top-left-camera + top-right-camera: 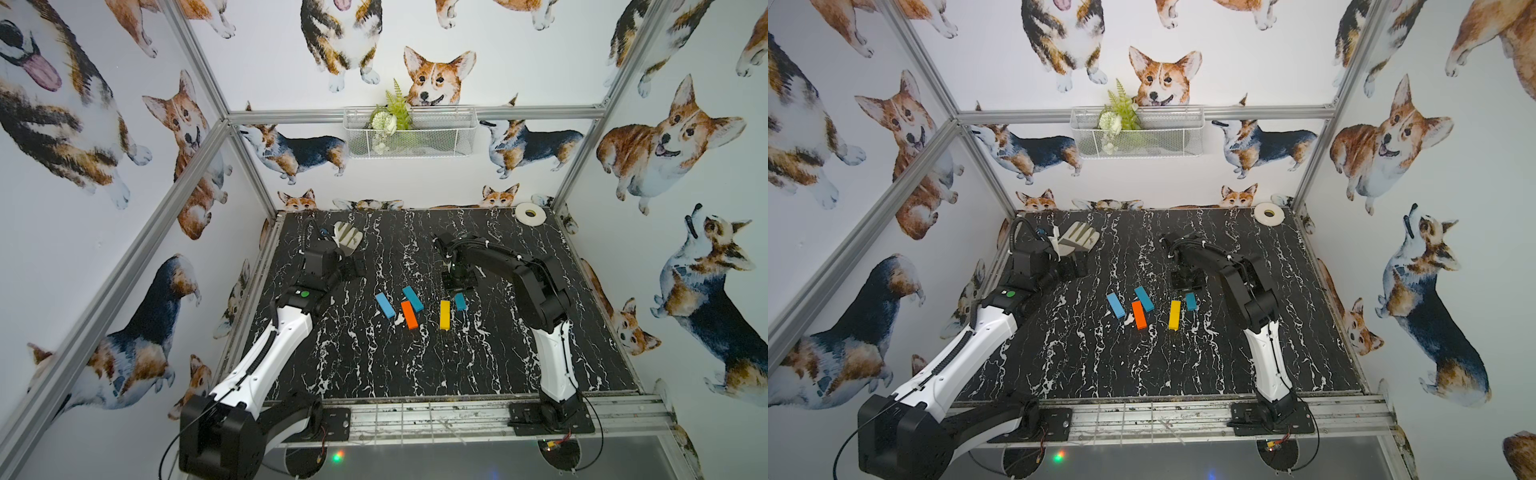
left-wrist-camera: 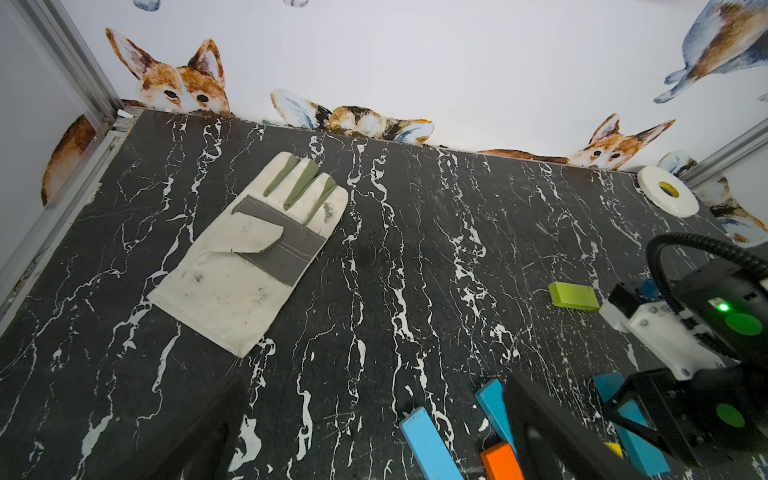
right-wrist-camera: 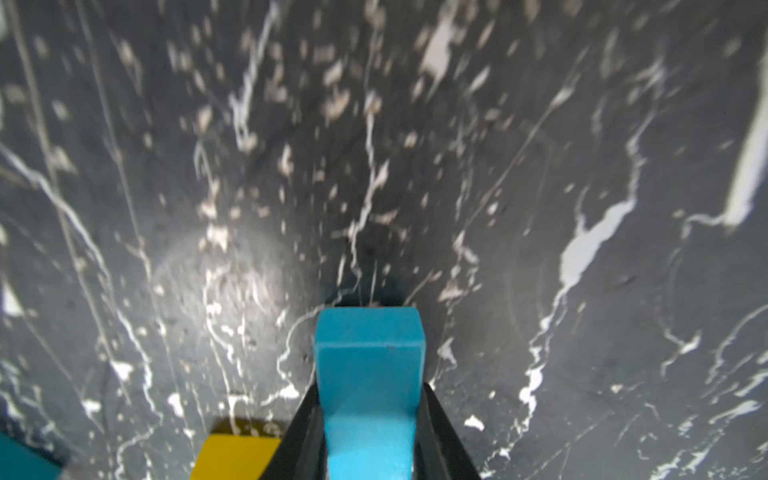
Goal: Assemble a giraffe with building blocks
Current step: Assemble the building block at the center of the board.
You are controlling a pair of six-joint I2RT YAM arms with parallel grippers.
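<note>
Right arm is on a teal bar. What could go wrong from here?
The right gripper pinches the teal block with much of it sticking out past the fingers, so it may pivot or slip on lifting. The yellow block lies close beside it; a finger could knock it askew.

left gripper [image 1: 355, 266] spread wide, right gripper [image 3: 370, 388] pinching teal block [image 3: 369, 345]

Black marble table [image 1: 415, 365]: building blocks [image 1: 409, 314], glove [image 1: 348, 237], tape roll [image 1: 529, 214].
</note>
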